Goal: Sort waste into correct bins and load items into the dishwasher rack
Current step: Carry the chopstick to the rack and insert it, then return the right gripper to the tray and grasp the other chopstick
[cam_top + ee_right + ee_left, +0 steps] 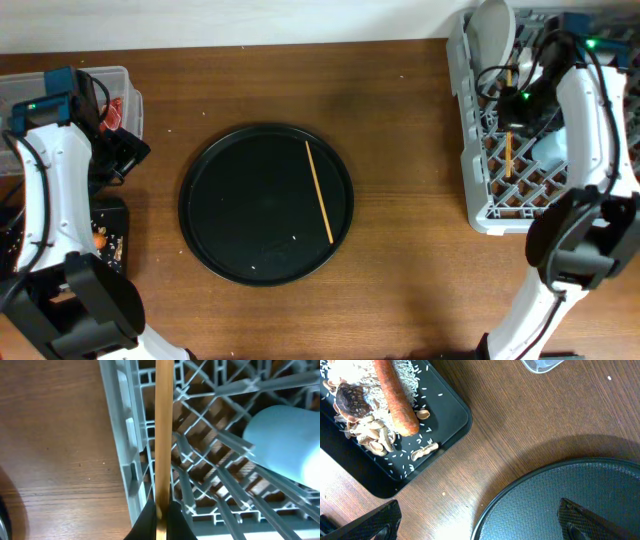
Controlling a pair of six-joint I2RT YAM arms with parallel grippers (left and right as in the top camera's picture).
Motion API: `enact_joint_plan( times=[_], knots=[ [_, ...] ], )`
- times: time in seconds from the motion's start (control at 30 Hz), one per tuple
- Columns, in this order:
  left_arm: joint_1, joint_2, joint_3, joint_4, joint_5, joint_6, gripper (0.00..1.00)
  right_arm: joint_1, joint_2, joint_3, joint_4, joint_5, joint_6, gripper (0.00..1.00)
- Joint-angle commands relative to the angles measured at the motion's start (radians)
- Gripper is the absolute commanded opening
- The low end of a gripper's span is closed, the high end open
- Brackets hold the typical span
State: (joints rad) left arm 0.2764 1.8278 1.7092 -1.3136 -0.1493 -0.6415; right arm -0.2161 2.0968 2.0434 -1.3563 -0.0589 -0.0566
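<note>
A chopstick (pixel 163 435) is clamped in the right tool (pixel 161 512), over the rack (pixel 125 465) near the cup (pixel 287 442). A second chopstick (pixel 319 190) lies on the round tray (pixel 230 210). The left tool (pixel 480 527) hangs with its fingers apart over the counter (pixel 530 420), near the black bin (pixel 451 415) holding carrot (pixel 395 397) and rice (pixel 410 375).

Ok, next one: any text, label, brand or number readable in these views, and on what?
None readable in any view.
Red wrapper in the clear tub: any print is too small to tell.
Grey rack, pale blue cup, round black tray, and the chopstick in the right hand: no lettering visible.
</note>
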Motion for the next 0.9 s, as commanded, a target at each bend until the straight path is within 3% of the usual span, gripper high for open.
enact_joint_plan(
  times=[0.0,0.17,0.2,0.27,0.33,0.4,0.67,0.77,0.87],
  knots=[
    [0.002,-0.012,0.005,-0.001,-0.004,-0.01,0.99,0.002,0.072,-0.012,-0.005,-0.029,-0.052,0.04],
    [0.002,-0.012,0.005,-0.001,-0.004,-0.01,0.99,0.007,0.101,-0.014,-0.026,-0.043,-0.103,0.05],
    [0.002,-0.012,0.005,-0.001,-0.004,-0.01,0.99,0.007,0.101,-0.014,-0.027,-0.042,-0.104,0.08],
    [0.002,-0.012,0.005,-0.001,-0.004,-0.01,0.99,0.007,0.101,-0.014,-0.027,-0.042,-0.104,0.22],
    [0.002,-0.012,0.004,-0.001,-0.004,-0.01,0.99,0.007,0.101,-0.014,-0.037,-0.043,-0.103,0.52],
    [0.002,-0.012,0.005,-0.001,-0.004,-0.01,0.99,0.007,0.101,-0.014,-0.055,-0.042,-0.094,0.65],
    [0.002,-0.012,0.005,-0.001,-0.004,-0.01,0.99,0.111,-0.045,0.087,-0.131,-0.215,-0.032,0.64],
    [0.002,-0.012,0.005,-0.001,-0.004,-0.01,0.99,0.27,-0.105,0.089,-0.116,-0.303,-0.021,0.65],
    [0.002,-0.012,0.005,-0.001,-0.004,-0.01,0.99,0.468,-0.071,0.082,-0.058,-0.126,0.139,0.71]
  ],
)
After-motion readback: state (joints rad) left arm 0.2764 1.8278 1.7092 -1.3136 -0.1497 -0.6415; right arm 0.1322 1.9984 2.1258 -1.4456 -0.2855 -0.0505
